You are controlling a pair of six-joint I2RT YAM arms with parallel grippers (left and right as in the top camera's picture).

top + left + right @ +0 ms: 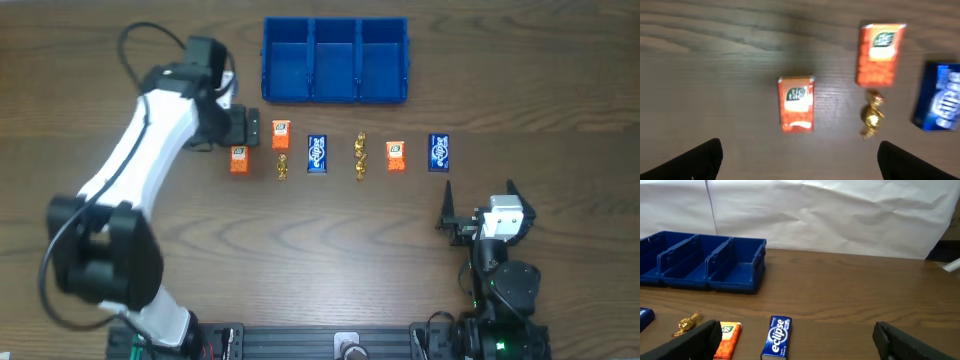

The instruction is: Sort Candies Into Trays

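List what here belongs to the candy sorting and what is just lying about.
For the job: blue tray; three orange boxes; two blue packs; gold-wrapped candies.
Just there: wooden table; white sheet behind.

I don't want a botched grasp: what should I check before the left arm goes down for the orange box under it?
1. Left gripper open: ok.
2. Orange box centred between its fingers: ok.
3. Second orange box and gold candy apart from it: ok.
4. Blue tray compartments empty: ok.
5. Right gripper open, rests far from that box: ok.
6. Height above the box: cannot tell.
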